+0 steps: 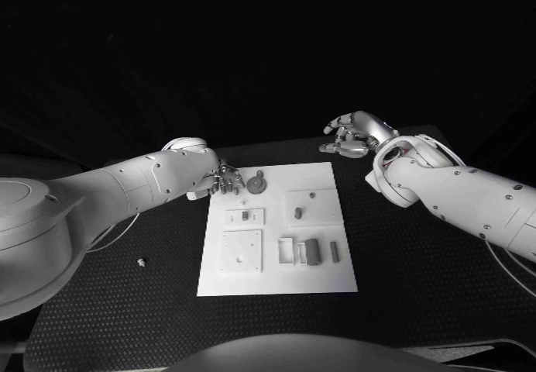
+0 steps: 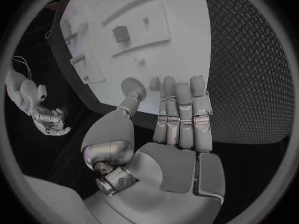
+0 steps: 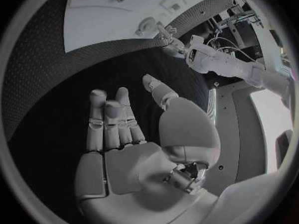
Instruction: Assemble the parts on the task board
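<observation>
The left hand [image 1: 227, 181], fingers loosely spread and holding nothing, hovers at the white board's [image 1: 280, 267] far corner beside a round part [image 1: 257, 184]; a careless reach could knock it away. The right hand [image 1: 355, 135] hangs empty over the counter [image 1: 424, 287]

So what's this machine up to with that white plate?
It is putting small parts together on the white task board. Its left hand reaches over the board's far left corner, fingers at a round, keyhole-shaped part lying there; it does not have hold of it. The right hand hovers open beyond the board, holding nothing. Other small parts lie on the board.
</observation>
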Tool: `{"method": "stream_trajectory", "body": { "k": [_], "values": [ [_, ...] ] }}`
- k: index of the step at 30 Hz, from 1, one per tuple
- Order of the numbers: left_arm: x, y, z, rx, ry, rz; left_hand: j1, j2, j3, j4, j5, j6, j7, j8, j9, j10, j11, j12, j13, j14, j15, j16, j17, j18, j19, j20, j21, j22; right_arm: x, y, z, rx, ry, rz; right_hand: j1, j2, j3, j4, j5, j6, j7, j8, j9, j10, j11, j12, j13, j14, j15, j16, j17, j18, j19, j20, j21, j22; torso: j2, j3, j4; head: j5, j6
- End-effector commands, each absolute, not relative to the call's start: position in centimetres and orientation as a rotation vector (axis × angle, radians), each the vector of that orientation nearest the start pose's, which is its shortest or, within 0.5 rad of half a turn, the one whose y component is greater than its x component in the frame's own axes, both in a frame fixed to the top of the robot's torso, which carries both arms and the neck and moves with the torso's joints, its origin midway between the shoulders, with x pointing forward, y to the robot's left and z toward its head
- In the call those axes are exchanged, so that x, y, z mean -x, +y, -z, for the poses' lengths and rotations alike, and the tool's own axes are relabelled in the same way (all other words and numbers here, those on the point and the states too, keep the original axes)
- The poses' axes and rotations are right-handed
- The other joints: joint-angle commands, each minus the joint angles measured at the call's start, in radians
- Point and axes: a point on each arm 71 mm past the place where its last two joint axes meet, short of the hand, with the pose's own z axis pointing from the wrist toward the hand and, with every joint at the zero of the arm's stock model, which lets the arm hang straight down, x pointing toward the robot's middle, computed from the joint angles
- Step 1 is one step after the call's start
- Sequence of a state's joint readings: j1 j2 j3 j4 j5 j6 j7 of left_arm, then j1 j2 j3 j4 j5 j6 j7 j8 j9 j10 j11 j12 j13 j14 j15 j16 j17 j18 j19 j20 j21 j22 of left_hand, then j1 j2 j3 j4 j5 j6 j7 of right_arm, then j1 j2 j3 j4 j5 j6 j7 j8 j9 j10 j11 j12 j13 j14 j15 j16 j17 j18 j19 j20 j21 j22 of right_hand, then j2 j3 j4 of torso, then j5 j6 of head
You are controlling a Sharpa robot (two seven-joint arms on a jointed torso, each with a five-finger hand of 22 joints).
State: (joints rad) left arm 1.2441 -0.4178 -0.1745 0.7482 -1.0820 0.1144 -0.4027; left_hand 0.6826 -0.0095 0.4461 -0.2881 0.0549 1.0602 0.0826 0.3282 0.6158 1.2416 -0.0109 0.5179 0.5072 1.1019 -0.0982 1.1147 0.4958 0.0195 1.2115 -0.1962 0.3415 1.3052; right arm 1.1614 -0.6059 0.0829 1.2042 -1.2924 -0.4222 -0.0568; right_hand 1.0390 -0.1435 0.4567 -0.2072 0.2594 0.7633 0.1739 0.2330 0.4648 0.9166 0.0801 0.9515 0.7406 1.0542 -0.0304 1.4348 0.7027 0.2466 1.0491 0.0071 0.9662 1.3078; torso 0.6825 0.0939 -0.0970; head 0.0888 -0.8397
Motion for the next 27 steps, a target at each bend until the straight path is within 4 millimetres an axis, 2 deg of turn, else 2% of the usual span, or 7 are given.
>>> {"method": "stream_trajectory", "body": {
  "k": [1,18,24,27],
  "values": [
    [-58.43,23.23,26.37,0.312,2.228,0.125,0.023,0.002,-0.004,-0.002,-0.002,0.006,0.001,-0.004,0.001,-0.004,0.001,0.004,-0.002,-0.007,-0.002,0.007,-0.003,0.018,0.005,0.0,-0.004,0.002,-54.87,-17.59,17.69,-0.126,1.541,-0.715,-0.005,0.008,0.0,0.006,-0.001,-0.011,0.017,0.003,-0.001,-0.001,-0.003,0.004,-0.001,-0.001,-0.002,-0.006,-0.002,0.015,0.0,-0.006,-0.005,0.009,0.001,-0.0002,-0.0001,-0.001,0.0],
    [-58.28,23.12,26.99,0.308,2.254,0.12,0.061,0.016,-0.015,-0.002,-0.002,0.008,0.001,-0.006,0.002,-0.003,0.001,0.007,-0.007,-0.007,-0.002,0.013,-0.012,0.017,0.007,0.0,-0.007,0.005,-54.83,-17.48,17.68,-0.125,1.543,-0.717,-0.005,0.008,-0.001,0.007,-0.001,-0.011,0.017,0.003,-0.001,-0.001,-0.003,0.004,-0.002,-0.001,-0.002,-0.006,-0.002,0.015,0.0,-0.006,-0.005,0.009,0.001,0.0007,-0.0002,-0.004,-0.003],
    [-58.27,23.2,27.03,0.309,2.258,0.116,0.078,0.034,-0.017,-0.001,-0.002,0.01,0.0,-0.007,0.002,-0.002,0.0,0.008,-0.01,-0.006,-0.003,0.017,-0.016,0.016,0.008,0.0,-0.009,0.006,-54.83,-17.54,17.67,-0.125,1.541,-0.717,-0.005,0.008,-0.001,0.007,-0.001,-0.011,0.017,0.003,-0.002,-0.001,-0.003,0.004,-0.002,-0.001,-0.002,-0.006,-0.002,0.015,0.0,-0.006,-0.005,0.009,0.001,0.0008,0.0001,-0.006,-0.005],
    [-58.25,23.15,27.04,0.308,2.26,0.12,0.098,0.021,0.027,0.017,-0.006,0.016,-0.001,-0.005,0.005,0.004,-0.002,0.012,-0.012,-0.002,-0.004,0.023,-0.02,0.016,0.018,-0.001,-0.009,0.007,-54.83,-17.55,17.67,-0.125,1.541,-0.716,-0.006,0.009,-0.001,0.007,-0.001,-0.011,0.017,0.003,-0.002,-0.001,-0.003,0.004,-0.002,-0.001,-0.002,-0.006,-0.002,0.015,0.0,-0.006,-0.005,0.009,0.0,0.001,-0.0004,-0.005,-0.004]
  ]
}}
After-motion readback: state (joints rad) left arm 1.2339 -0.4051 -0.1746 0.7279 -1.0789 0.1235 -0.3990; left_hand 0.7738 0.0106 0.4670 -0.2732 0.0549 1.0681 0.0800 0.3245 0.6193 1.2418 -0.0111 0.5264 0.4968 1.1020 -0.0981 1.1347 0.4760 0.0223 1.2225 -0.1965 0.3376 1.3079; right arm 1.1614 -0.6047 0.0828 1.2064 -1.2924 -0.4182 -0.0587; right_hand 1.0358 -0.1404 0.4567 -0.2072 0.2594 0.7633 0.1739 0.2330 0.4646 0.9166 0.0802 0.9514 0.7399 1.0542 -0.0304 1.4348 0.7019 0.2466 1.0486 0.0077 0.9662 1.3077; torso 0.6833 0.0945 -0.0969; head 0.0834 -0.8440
